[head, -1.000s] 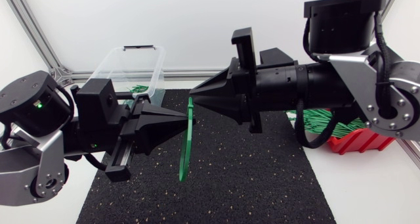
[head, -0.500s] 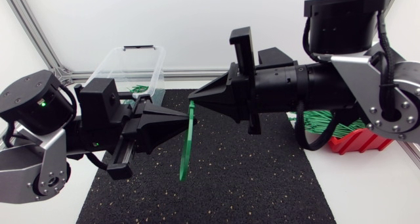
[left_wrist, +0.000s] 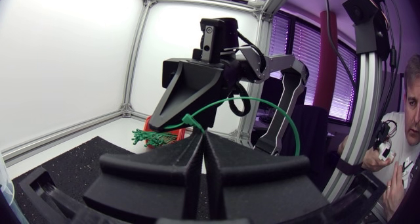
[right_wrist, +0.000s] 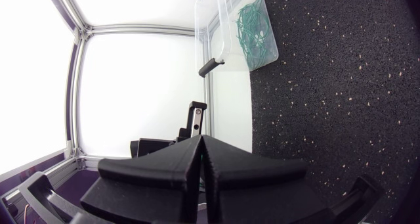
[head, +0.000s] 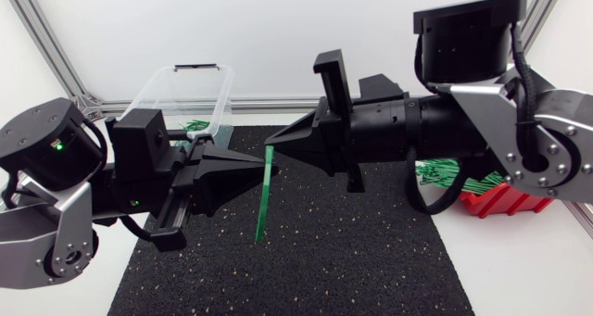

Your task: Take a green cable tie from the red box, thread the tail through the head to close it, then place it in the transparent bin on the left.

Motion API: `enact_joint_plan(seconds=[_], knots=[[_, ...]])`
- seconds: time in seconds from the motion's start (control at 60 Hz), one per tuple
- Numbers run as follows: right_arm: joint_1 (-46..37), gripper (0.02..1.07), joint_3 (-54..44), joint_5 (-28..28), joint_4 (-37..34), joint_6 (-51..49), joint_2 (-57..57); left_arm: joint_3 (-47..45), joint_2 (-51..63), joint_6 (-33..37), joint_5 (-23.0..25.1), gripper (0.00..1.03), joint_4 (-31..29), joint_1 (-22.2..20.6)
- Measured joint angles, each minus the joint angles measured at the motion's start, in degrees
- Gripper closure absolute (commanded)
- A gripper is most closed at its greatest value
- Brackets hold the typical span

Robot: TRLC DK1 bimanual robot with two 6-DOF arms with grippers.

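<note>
A green cable tie [head: 263, 205], bent into a loop, hangs edge-on over the black mat [head: 371, 260] in the head view. My left gripper [head: 271, 171] comes in from the left and is shut on the tie's upper part. My right gripper [head: 270, 143] meets the tie's top end from the right, shut on it. In the left wrist view the tie [left_wrist: 262, 102] arcs out from my left gripper [left_wrist: 202, 135] to the right gripper's tip. The transparent bin [head: 181, 98] stands at the back left and the red box [head: 500, 200] at the right.
Several closed green ties [right_wrist: 252, 30] lie in the transparent bin [right_wrist: 226, 33]. Loose green ties [head: 454, 175] stick out of the red box, partly hidden by my right arm. Aluminium frame posts [head: 46, 47] rise at the table's back corners.
My right gripper has moved left to the tie's top end and its fingers have closed there. The left gripper has kept still with the tie.
</note>
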Motion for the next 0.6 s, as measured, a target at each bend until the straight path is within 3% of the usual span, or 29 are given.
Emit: enact_joint_plan(seconds=[0.467, 0.6], knots=[[0.04, 1.00, 0.07, 2.36, -0.04, -1.33, 0.09, 0.00, -1.46, -1.09, -0.83, 1.00, -0.42, -0.44], [0.02, 0.51, 0.07, 4.24, -0.04, -3.23, 0.04, 0.39, -1.33, -1.33, 0.81, 1.00, -0.17, 0.76]])
